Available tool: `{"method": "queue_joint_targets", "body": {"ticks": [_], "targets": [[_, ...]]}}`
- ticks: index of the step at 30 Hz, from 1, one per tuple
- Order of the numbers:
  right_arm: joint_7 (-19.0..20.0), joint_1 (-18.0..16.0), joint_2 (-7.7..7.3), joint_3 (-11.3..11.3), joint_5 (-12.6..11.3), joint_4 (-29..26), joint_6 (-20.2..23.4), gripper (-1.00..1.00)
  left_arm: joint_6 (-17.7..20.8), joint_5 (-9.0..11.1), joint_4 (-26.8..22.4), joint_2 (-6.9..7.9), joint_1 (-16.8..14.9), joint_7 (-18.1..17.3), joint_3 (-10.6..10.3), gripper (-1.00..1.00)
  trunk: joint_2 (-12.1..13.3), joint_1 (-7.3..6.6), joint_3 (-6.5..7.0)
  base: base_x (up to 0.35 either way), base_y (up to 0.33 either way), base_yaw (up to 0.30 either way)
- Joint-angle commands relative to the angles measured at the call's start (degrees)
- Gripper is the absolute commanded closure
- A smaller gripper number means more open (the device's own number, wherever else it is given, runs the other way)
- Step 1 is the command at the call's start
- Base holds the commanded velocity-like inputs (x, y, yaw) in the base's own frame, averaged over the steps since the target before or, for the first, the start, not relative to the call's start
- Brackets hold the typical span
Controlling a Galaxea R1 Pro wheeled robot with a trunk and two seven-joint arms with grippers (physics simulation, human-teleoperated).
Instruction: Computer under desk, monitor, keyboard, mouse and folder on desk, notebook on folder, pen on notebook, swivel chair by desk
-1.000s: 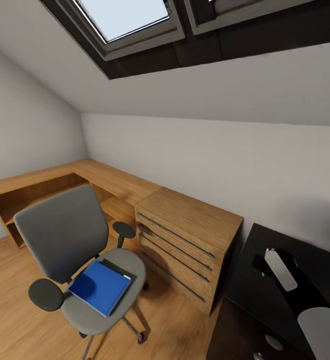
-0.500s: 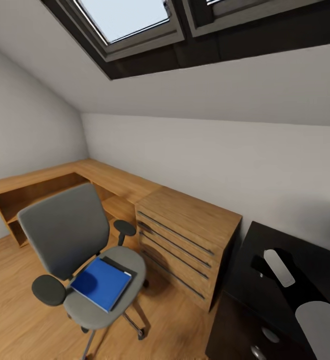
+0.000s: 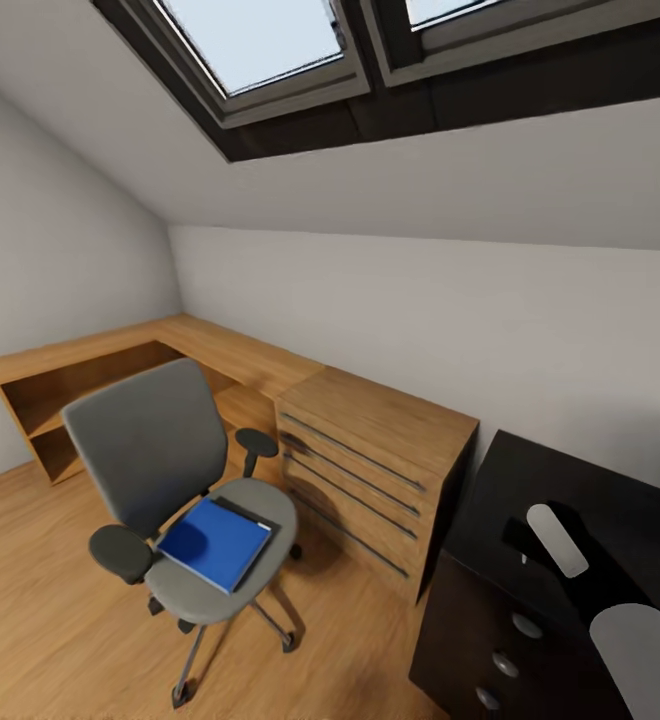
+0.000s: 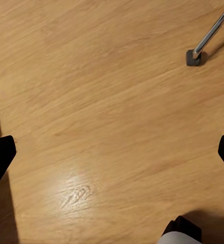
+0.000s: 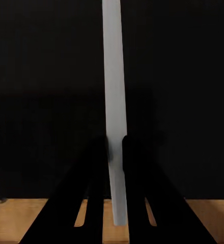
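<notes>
Right wrist view has the right pincer [image 5: 115, 152] clamped on a thin silver-grey stick, probably the pen: stiff, light, maybe slippery. Left pincer [image 4: 114, 152] is spread wide, empty over the floor. Folder [image 3: 215, 543] lies on the swivel chair [image 3: 185, 480], left; it's flat, so grab an edge.

The swivel chair [image 3: 165, 470], grey with black armrests and a chrome star base, stands lower left in the head view on the wood floor. The bright blue folder [image 3: 215, 542] lies flat on its seat, with a dark edge, perhaps the notebook, showing behind it. The silver-grey pen is pinched between the right gripper's [image 5: 116, 147] 2 black fingers.
</notes>
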Motion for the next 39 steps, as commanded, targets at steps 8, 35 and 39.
{"method": "queue_joint_targets", "body": {"ticks": [8, 35, 39], "targets": [[2.93, -0.03, -0.07, 0.24, -0.62, -0.05, -0.43, 1.00, -0.15, 0.34, -0.09, 0.03, 0.02, 0.11, -0.15, -1.00, -0.05, -0.01, -0.06, 0.020, 0.067, 0.000], [4.62, -0.03, -0.06, 0.52, 0.49, 2.84, -4.14, 1.00, -0.22, 0.22, -0.35, -0.15, 0.02, 0.11, -0.15, -1.00, -0.05, -0.01, -0.06, 0.072, 0.015, 0.000], [6.31, -0.03, -0.06, 0.54, 1.64, 2.95, -4.91, 1.00, -0.23, 0.24, -0.36, -0.09, 0.02, 0.11, -0.15, -1.00, -0.05, -0.01, -0.06, 0.000, 0.000, 0.000]]}}
